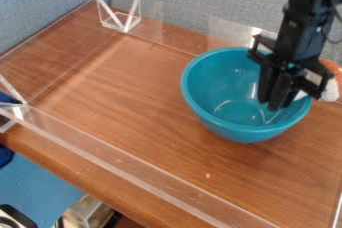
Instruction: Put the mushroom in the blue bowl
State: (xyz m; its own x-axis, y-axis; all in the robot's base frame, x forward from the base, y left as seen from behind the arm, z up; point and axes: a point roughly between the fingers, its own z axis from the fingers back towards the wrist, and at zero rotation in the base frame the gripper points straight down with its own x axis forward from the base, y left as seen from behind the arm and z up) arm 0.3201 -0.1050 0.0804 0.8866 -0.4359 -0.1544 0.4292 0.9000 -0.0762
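Wood counter [114, 97], end effector [278, 98] over blue bowl [225, 118] — can't tell if open or closed. Orange-white thing, probably mushroom [330, 89], sits picture-right of fingertips by rim — I'd judge sideways alignment matters most.

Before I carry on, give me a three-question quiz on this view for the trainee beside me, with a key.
1. True or false: the blue bowl stands upright on the wooden surface.
2. Multiple choice: where are the fingertips of the gripper?
A) over the bare wood at the left of the picture
B) at the white wire-like frame
C) over or within the bowl's opening
3. Fill in the blank: the mushroom shows beside the bowl, on its ____ side in the picture.

Key: 1 true; 2 C; 3 right.
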